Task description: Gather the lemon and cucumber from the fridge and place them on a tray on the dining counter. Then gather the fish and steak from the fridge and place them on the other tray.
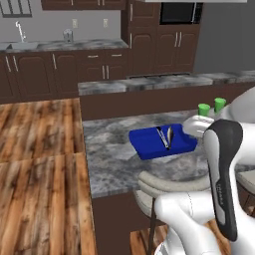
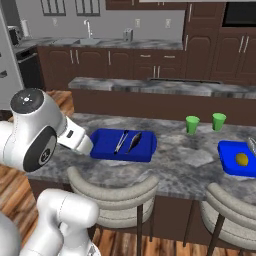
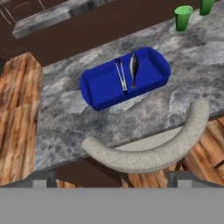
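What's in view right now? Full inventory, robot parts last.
trays: 2, royal blue, on the dining counter; one near the arm, the other at the right edge of the right base view
fish: 1, grey, in the near tray
tongs: 1, silver, in the near tray beside the fish
lemon: 1, yellow, in the far tray
cups: 2, green, and, upright on the counter between the trays
stools: 2, beige, and, tucked at the counter's near side
faucet: 1, silver, back wall counter
arm: 1, white
end effector: 1, dark tips, open, holding nothing
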